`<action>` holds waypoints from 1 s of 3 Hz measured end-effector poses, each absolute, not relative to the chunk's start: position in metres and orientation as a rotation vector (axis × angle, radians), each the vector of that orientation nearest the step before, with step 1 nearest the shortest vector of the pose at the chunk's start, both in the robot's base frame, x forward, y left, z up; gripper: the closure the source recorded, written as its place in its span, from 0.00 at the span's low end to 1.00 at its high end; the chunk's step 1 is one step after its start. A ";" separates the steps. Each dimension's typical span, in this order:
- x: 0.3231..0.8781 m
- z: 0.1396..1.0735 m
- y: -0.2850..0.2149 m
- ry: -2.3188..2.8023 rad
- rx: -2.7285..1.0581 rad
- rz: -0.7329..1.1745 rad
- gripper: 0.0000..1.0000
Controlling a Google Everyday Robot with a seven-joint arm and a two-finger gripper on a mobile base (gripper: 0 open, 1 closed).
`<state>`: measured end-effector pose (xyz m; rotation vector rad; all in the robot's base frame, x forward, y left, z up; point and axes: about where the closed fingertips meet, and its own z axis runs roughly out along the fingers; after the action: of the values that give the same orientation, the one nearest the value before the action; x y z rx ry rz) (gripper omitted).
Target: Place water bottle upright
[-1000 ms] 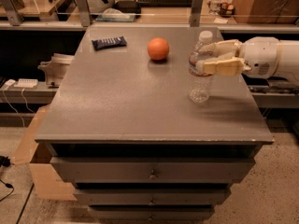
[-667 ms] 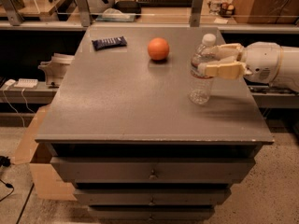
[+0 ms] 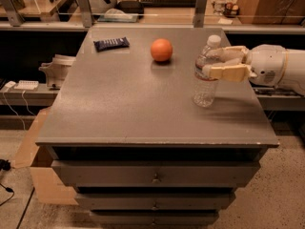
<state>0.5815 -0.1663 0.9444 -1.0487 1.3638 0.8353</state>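
The water bottle [image 3: 205,82] is clear and ribbed, with a white cap and a label band. It stands nearly upright at the right side of the grey table [image 3: 124,109], and its base looks to be resting on the top. My gripper [image 3: 208,64] reaches in from the right with its tan fingers [image 3: 228,73] closed around the bottle's upper body, just below the cap. An orange ball [image 3: 161,49] lies further back, to the left of the bottle and apart from it.
A dark blue snack wrapper [image 3: 111,43] lies at the table's back left. Drawers [image 3: 155,178] sit under the top. Cluttered shelves [image 3: 143,13] run behind. A cardboard box [image 3: 35,171] stands on the floor to the left.
The gripper and bottle have shifted slightly down and to the right. The bottle stands a bit straighter. The ball and wrapper have not moved.
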 end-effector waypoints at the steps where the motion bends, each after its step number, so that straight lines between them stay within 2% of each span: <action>1: 0.582 0.942 -0.167 1.368 -1.048 0.839 1.00; 2: 0.584 0.941 -0.167 1.378 -1.045 0.845 0.82; 3: 0.584 0.941 -0.167 1.378 -1.045 0.845 0.59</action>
<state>0.5839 -0.1668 0.9409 -1.0454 1.3778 0.8450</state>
